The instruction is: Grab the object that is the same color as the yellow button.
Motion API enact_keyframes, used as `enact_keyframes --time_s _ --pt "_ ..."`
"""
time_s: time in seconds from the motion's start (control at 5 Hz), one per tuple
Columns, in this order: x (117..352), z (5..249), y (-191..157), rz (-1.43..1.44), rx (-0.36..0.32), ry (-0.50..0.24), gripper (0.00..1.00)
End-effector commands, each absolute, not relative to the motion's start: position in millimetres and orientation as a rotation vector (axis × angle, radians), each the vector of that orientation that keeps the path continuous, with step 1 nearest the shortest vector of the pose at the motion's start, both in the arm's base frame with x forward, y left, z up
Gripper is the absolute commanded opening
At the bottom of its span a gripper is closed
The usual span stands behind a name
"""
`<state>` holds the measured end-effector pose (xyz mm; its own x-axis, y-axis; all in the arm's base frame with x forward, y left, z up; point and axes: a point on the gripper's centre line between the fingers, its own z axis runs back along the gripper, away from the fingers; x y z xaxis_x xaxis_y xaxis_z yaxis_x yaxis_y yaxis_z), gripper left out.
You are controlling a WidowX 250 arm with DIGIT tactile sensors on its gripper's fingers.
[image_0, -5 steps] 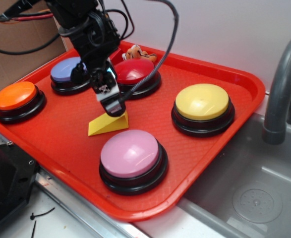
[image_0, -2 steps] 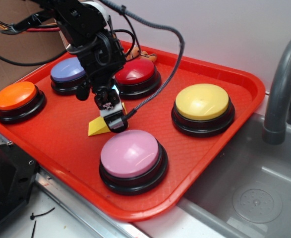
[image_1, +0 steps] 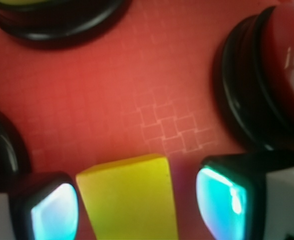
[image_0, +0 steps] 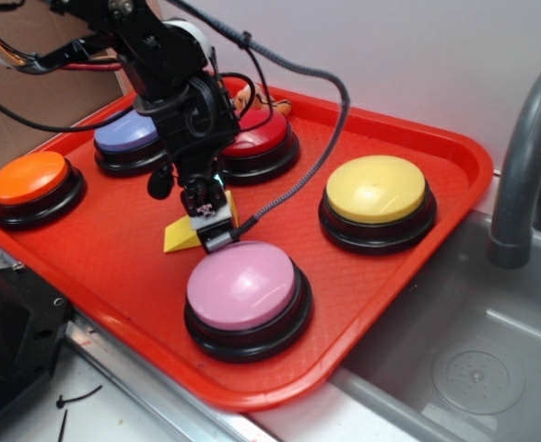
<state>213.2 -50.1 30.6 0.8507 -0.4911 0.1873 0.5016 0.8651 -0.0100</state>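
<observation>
While the tool (image_1: 136,205) straddles it, the matte yellow wedge (image_1: 129,202) lies flat.

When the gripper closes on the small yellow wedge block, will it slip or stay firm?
The small yellow wedge-shaped block looks solid and matte, so it probably stays stiff. It sits between the open gripper fingers, with a gap on each side. Its sloped top may let it slide if squeezed unevenly. It likely will not roll.

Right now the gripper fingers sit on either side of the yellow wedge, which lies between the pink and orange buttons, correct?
Not quite: the yellow wedge lies between the pink button and the red button, as the exterior view shows. The gripper fingers do flank it.
</observation>
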Motion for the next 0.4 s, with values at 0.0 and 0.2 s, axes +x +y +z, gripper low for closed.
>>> enact_keyframes --time_s 0.0,0.2 --pt "227.3 33.7 -44.7 -0.487 -0.048 -0.207 1.0" --pt "228.7 32.1 -42.7 -0.48 -0.054 -0.215 0.29"
